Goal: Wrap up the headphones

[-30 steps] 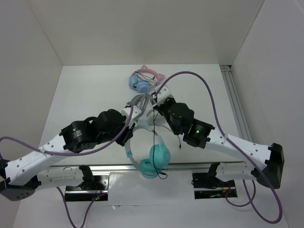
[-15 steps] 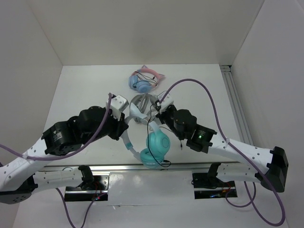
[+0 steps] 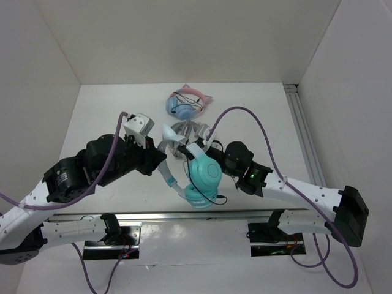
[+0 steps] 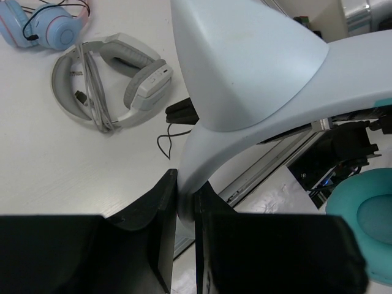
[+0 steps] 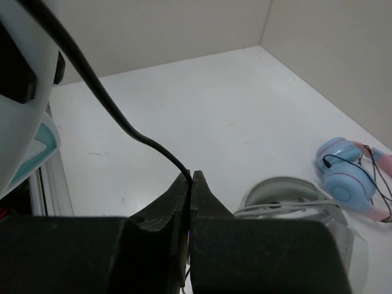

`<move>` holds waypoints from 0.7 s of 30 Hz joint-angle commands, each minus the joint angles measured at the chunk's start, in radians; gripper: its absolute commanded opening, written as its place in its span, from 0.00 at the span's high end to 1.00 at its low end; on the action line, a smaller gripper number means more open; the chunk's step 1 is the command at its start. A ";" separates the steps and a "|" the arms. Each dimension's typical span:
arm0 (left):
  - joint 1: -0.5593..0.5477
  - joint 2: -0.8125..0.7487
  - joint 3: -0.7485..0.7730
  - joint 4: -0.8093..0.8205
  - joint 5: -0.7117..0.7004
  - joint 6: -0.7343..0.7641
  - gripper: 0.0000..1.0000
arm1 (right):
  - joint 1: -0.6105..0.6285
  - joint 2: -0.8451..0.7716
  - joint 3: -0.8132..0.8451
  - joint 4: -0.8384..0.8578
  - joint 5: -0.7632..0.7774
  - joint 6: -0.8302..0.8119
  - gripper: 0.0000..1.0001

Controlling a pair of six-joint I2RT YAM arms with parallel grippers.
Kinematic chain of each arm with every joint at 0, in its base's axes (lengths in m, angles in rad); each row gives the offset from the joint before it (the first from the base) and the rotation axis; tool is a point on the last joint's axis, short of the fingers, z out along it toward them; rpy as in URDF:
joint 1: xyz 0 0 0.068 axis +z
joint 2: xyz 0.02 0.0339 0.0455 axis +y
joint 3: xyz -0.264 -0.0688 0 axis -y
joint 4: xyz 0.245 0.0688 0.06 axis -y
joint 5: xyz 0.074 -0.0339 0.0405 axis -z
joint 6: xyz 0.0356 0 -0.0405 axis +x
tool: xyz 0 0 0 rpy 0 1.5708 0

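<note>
- The headphones [image 3: 204, 173] are between the 2 arms, near the middle of the table [image 3: 104, 110]. They look lifted up off it, with the teal ear cups [image 3: 197, 196] hanging low.
- The left gripper [image 4: 184, 184] is pinched tight on the pale headband [image 4: 245, 73], just under 1 pointy cat ear.
- The right gripper [image 5: 191, 177] is squeezed closed on the thin black cable [image 5: 107, 101]. From there the cable runs up toward the headphones.
- I think the wrapping is not done, because a loose loop of cable shows by the lower cup in the top view.
- The cable could slip out. It is very thin and smooth, so a hard pull may drag it through the closed jaws.
- The headphones could twist or fall. Only a small bit of the band is held, and the heavy cups hang to 1 side.
- Pulling too hard could hurt the cable where it joins the cup.
- The 2 arms could bump, since their ends are very near each other.
- The loose cable could catch on the grey-and-white pair [image 4: 110, 86], which lies on the table just behind with its own cord.
- The pink-banded pair [image 3: 187, 101] is farther back, so it is less likely to get in the way.
</note>
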 commanded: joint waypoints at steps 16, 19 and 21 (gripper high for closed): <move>-0.004 -0.039 0.076 0.141 -0.101 -0.126 1.00 | -0.142 0.200 -0.027 0.396 -0.306 0.246 0.86; -0.004 -0.039 0.076 0.141 -0.139 -0.149 1.00 | -0.152 0.237 -0.037 0.450 -0.315 0.269 0.84; -0.004 -0.060 0.076 0.141 -0.173 -0.182 1.00 | -0.152 0.265 -0.055 0.491 -0.315 0.283 0.84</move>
